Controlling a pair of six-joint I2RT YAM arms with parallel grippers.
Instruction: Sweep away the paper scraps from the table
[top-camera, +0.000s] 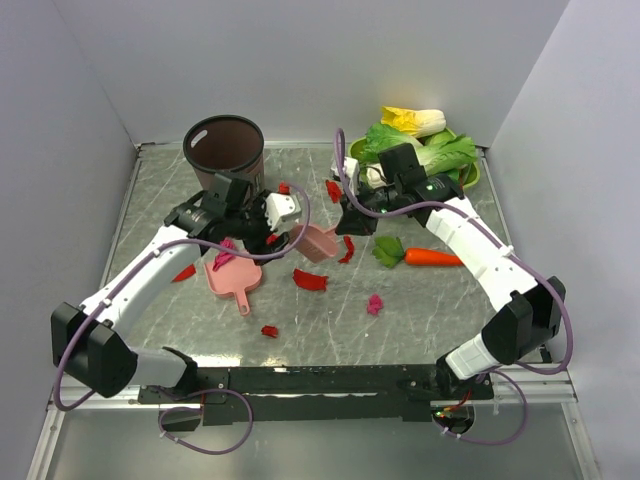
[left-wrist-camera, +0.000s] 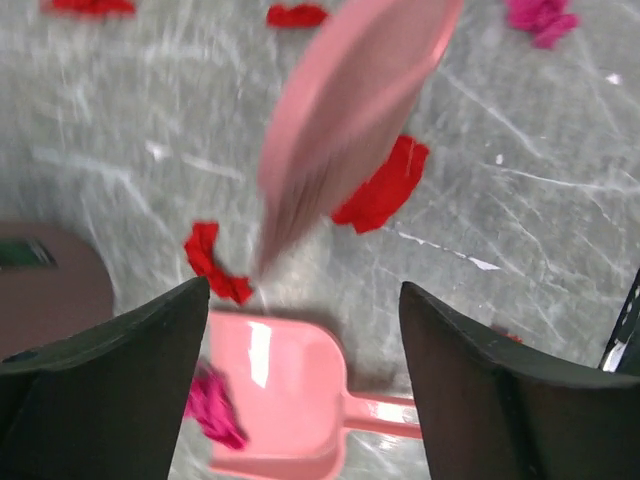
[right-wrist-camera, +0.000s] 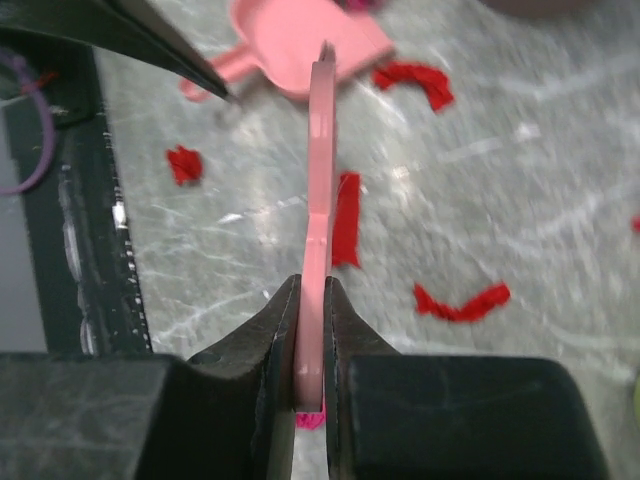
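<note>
Red paper scraps (top-camera: 310, 280) and a magenta one (top-camera: 375, 304) lie scattered on the grey marble table (top-camera: 440, 310). A pink dustpan (top-camera: 232, 275) lies flat with a magenta scrap (top-camera: 225, 250) in it. My left gripper (top-camera: 250, 235) is open and empty, hovering above the dustpan (left-wrist-camera: 290, 390). My right gripper (top-camera: 345, 222) is shut on the handle of a flat pink brush (top-camera: 318, 243), seen edge-on in the right wrist view (right-wrist-camera: 318, 200), its tip near the dustpan (right-wrist-camera: 300, 45). Red scraps (right-wrist-camera: 345, 215) lie beside the brush, and others (left-wrist-camera: 380, 190) under it.
A brown pot (top-camera: 224, 148) stands at the back left. A green plate with cabbage (top-camera: 430, 150) is at the back right. An orange carrot (top-camera: 432, 257) and a green leaf (top-camera: 388, 250) lie right of the brush. A black rail (top-camera: 320, 380) runs along the near edge.
</note>
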